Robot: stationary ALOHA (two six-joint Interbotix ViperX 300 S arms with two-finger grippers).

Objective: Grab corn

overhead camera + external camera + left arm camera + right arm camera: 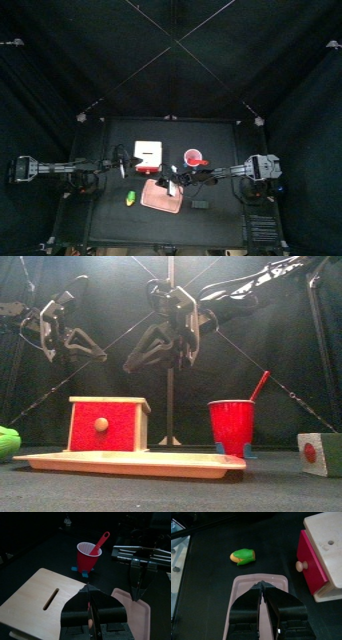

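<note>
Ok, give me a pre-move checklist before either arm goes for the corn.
1. Corn in view: ok, it lies on the bare table, beside the pink tray.
2. Corn free of clutter: ok, nothing touches it; the red box sits apart.
3. Corn not yet held: ok, neither gripper is on it.
4. Right gripper ready to grasp: not ok, it is shut above the tray and must open first.
5. Left gripper ready: not ok, it is shut too, over the box top.
6. Red cup clear of the path: ok, it stands on the box's far side from the corn.
</note>
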